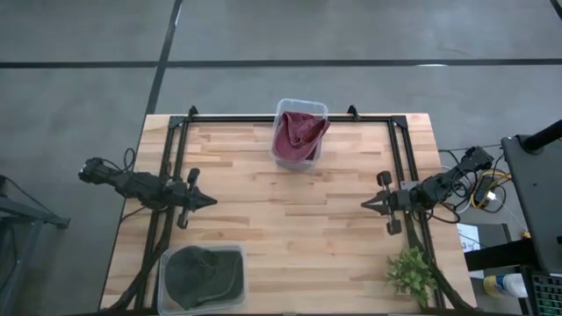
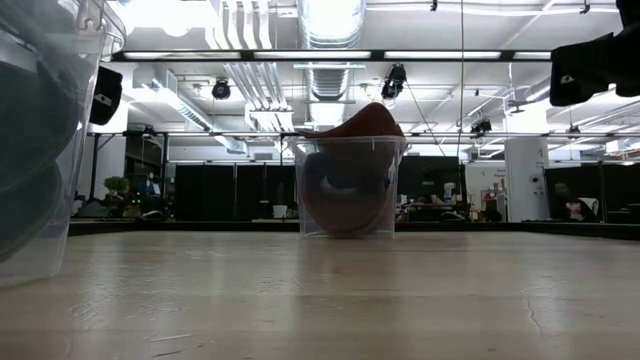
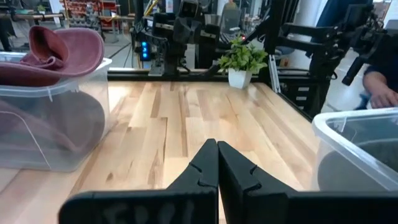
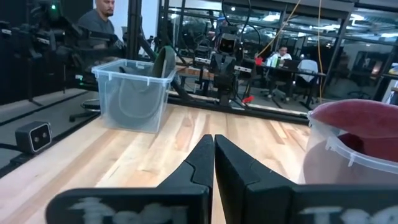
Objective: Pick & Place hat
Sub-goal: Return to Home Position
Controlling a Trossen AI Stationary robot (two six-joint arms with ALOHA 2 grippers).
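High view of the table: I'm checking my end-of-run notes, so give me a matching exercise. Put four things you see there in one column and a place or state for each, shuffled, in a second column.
Things:
1. red cap
2. dark green cap
3. potted plant
4. left hand

Places or states:
A. at the bottom-right corner of the table
B. in the top clear bin
C. shut, above bare wood left of centre
D. in the bottom clear bin, at the bottom-left corner

Pairs: 1-B; 2-D; 3-A; 4-C.

The right hand is also shut, right of centre.
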